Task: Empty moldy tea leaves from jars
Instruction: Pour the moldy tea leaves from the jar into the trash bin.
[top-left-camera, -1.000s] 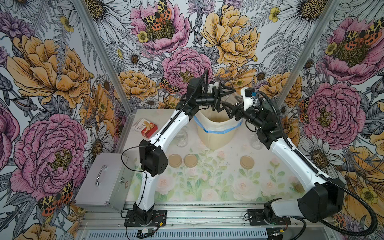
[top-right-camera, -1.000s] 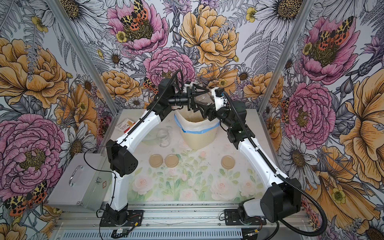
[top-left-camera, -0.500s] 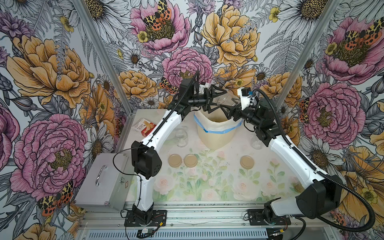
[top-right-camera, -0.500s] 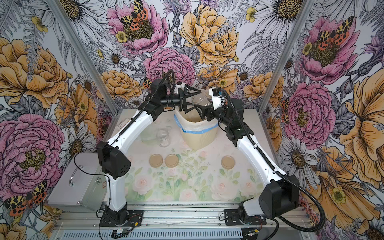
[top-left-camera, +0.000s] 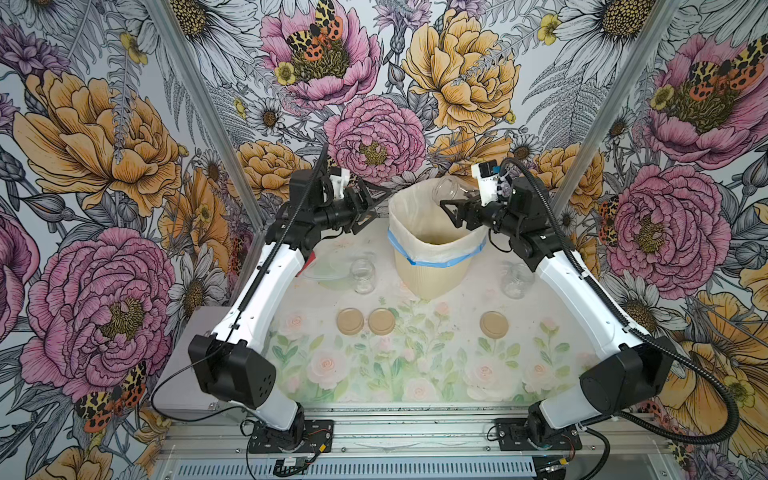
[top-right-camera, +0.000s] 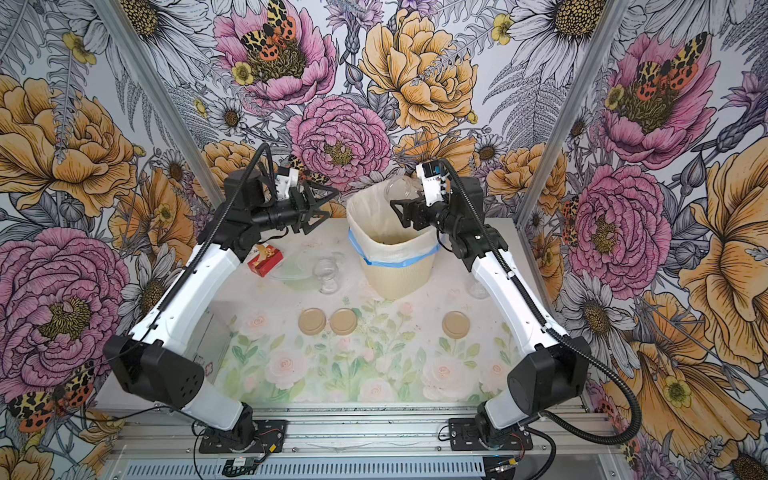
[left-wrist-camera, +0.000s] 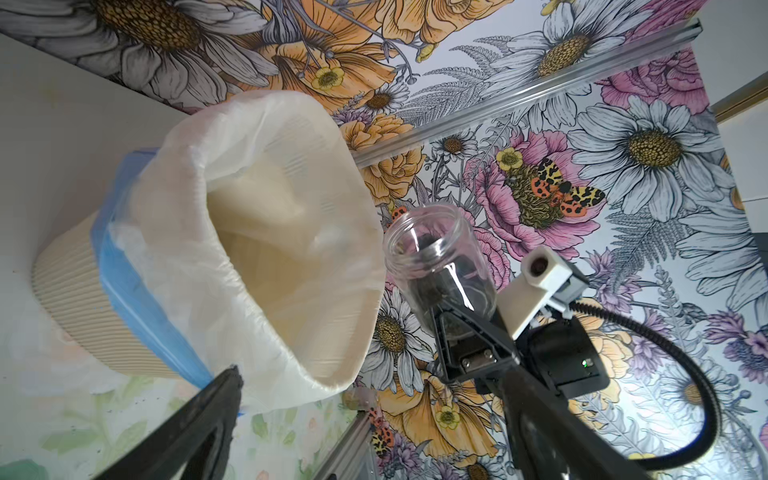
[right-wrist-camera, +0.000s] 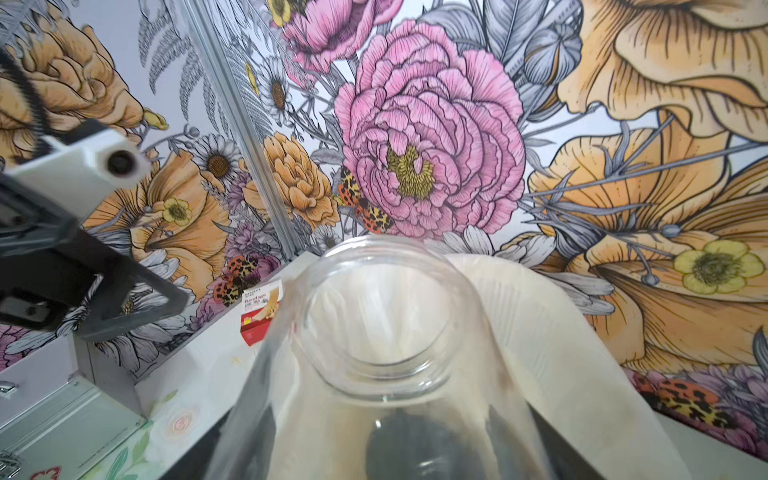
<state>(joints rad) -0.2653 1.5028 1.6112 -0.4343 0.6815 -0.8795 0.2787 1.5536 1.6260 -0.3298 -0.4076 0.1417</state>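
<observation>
Round my working spot: the cream ribbed bin with its blue-edged bag stands at the back middle of the table; left of it lie a clear shallow dish and a red carton; a grey case sits off the table's left edge. The bin's rim stands between my two grippers.

I count three jars and three tan lids; the lids lie flat in front of the bin, two just beside each other, one apart to the right. The left jar stands open near the bin; the right jar stands close to my right forearm; the held jar is tipped at the bin's far right rim, mouth pointing across the opening, the right gripper clamped on its base end. The left gripper hangs near the bin's left rim, fingers spread, holding nothing.

Brownish moldy tea leaves lie at the bag's bottom (a dark patch shows inside the held jar; leaves or a finger behind the glass, I cannot tell).

Open room lies from the lids to the table's near edge; the back wall is close behind the bin.
</observation>
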